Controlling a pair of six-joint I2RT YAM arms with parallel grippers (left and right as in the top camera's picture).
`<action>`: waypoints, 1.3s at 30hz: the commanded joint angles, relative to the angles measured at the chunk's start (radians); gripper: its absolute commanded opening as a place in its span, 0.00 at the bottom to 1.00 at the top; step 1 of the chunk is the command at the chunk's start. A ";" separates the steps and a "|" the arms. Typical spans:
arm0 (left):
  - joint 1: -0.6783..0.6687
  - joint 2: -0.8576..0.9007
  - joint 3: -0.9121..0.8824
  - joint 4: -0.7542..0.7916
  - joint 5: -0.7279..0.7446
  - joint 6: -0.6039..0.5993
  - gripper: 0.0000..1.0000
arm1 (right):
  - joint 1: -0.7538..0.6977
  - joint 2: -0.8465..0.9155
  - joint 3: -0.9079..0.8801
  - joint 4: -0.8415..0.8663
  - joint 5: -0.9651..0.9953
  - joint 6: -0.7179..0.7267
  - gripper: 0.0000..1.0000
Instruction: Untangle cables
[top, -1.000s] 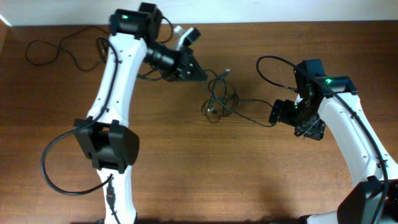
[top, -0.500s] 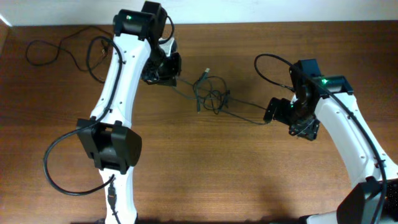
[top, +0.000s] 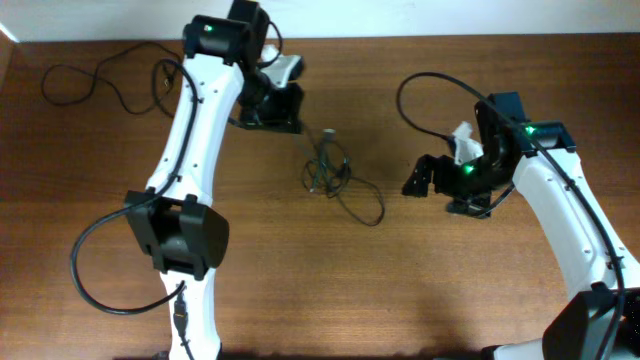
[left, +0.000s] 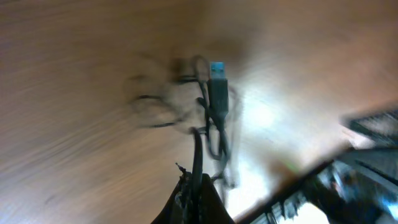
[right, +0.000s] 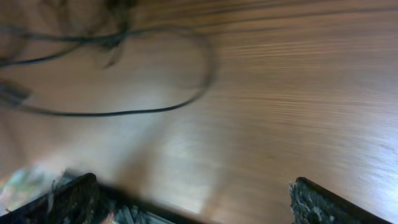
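Overhead, the cables (top: 326, 172) sit as one small knot in the middle of the bench (top: 400, 290), nearer my left arm, with one loop trailing toward the right. Bare wood lies open on the near side, and the far edge runs close behind my left jaws. Left wrist: those jaws are pinched tight on one strand, which rises to the blurred knot and a blue-tipped plug (left: 217, 78). Right wrist: my right jaws gape wide and empty, with the loop ahead and bare wood rightward.

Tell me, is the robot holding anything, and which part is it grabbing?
The left gripper is shut on one cable, pinching its thin cord, away from the blue-tipped plug. The right gripper is open and holds nothing.
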 joint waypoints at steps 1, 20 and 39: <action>-0.050 -0.005 0.016 -0.002 0.240 0.204 0.00 | -0.002 0.003 -0.011 -0.005 -0.187 -0.204 0.99; -0.171 -0.005 0.016 -0.034 0.515 0.293 0.00 | 0.000 0.003 -0.011 0.137 -0.278 0.000 0.99; -0.173 -0.005 0.016 -0.005 0.568 0.270 0.00 | 0.001 0.003 -0.040 0.128 -0.025 0.102 0.99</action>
